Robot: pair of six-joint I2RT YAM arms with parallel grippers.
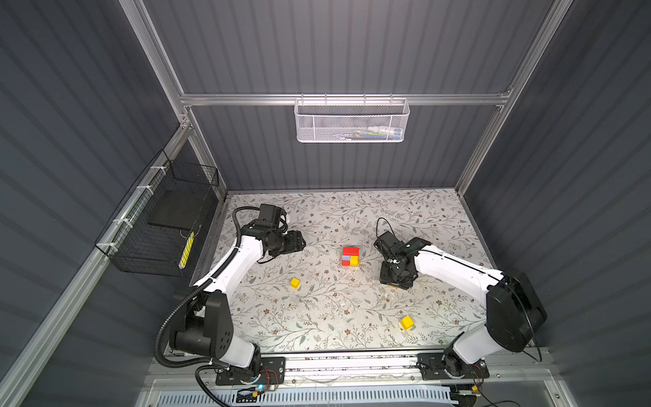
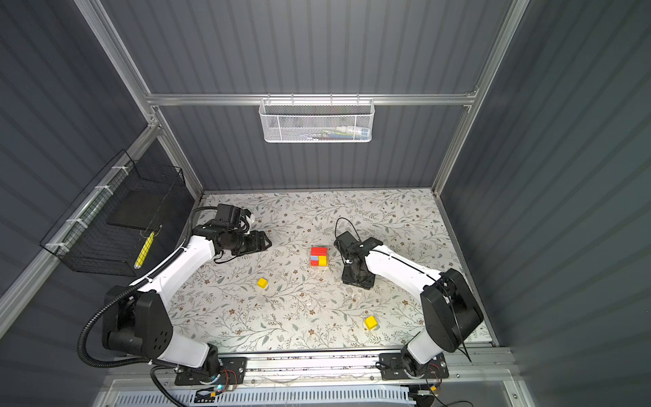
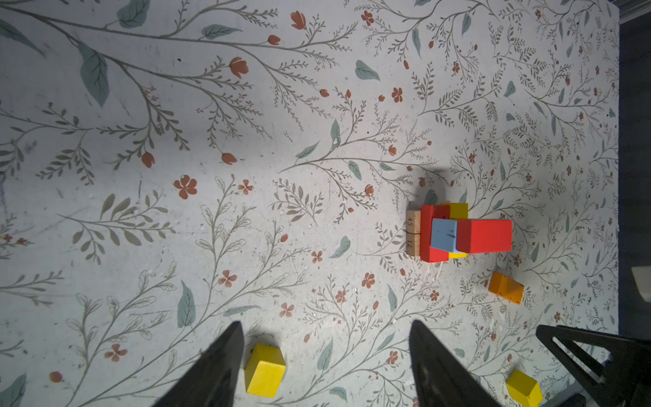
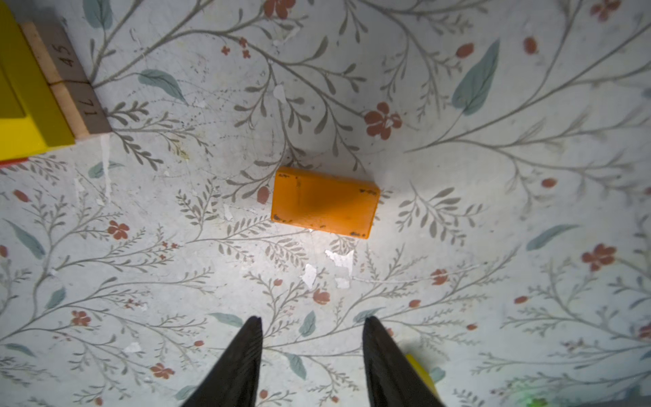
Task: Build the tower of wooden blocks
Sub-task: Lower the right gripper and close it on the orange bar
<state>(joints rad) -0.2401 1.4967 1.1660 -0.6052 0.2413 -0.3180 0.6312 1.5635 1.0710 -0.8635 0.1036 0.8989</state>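
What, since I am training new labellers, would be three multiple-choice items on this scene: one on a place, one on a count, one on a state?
1. Where is the orange brick?
A: held in the air. B: flat on the table, apart from the tower. C: standing on end.
2. How many yellow cubes lie loose on the table?
A: one. B: two. C: five.
3. The right gripper is:
A: shut on a brick. B: shut, empty. C: open, empty.

Key: B, the right wrist view shows it lying flat on bare table; B, both top views show two; C, its jaws stand apart with nothing between.
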